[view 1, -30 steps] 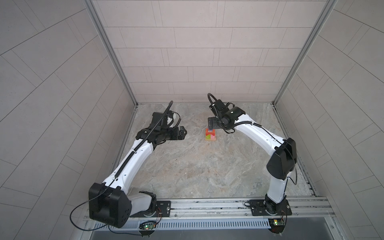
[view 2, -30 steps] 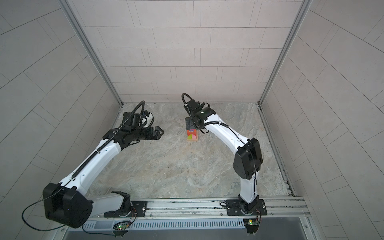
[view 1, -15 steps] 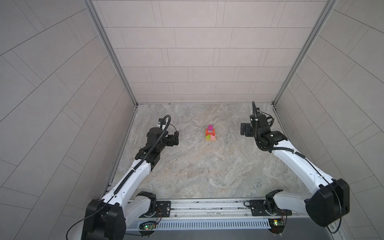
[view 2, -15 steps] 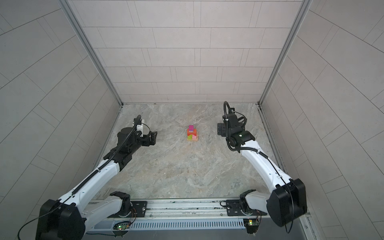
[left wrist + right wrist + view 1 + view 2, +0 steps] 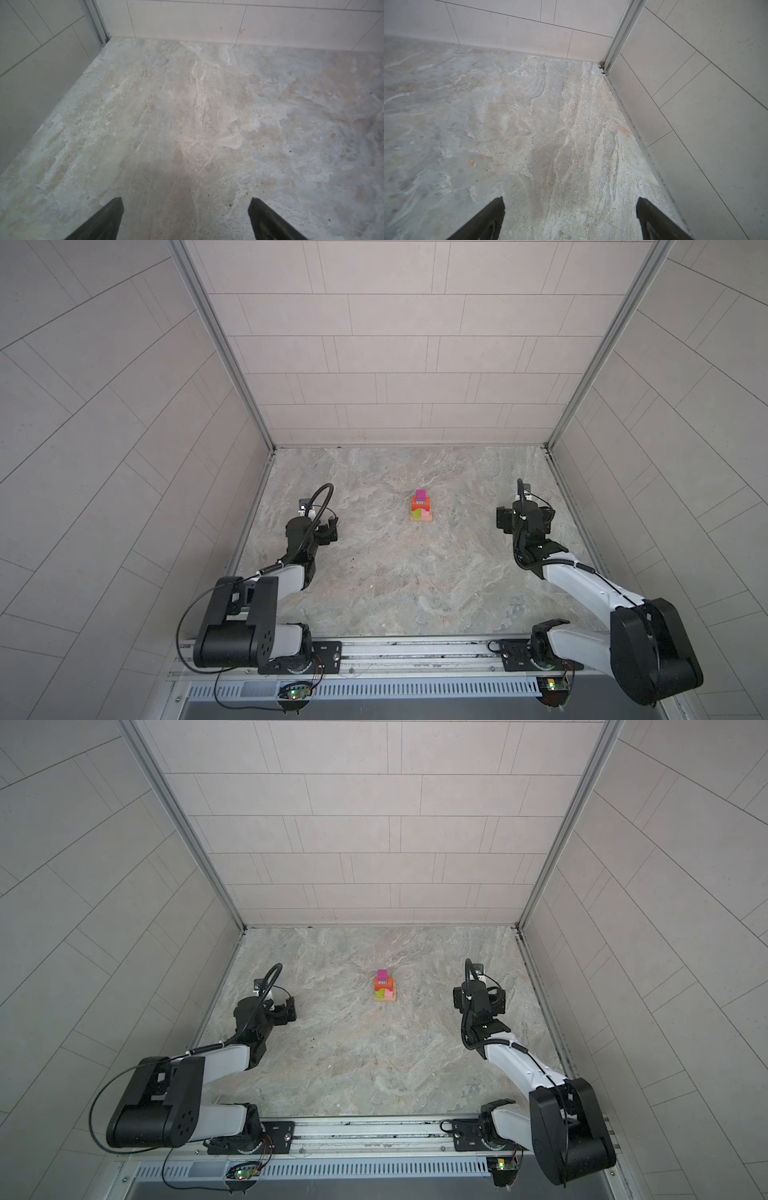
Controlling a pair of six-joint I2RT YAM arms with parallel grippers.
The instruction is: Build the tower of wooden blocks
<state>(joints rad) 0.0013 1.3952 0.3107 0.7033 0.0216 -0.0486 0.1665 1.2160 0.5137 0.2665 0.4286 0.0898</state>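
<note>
1. The tower (image 5: 421, 509) stands upright on the bench (image 5: 395, 585), midway between the left and right edges and somewhat closer to the far edge.
2. A magenta cube (image 5: 420, 494) is its top, and a tan base is its bottom.
3. The left end effector (image 5: 186, 202) is wide open and holds nothing. It is near the left edge, well apart from the tower.
4. The right end effector (image 5: 570, 200) is wide open and empty, near the right edge.

No readable text, labels, brands or numbers, none on arms, blocks, walls
</note>
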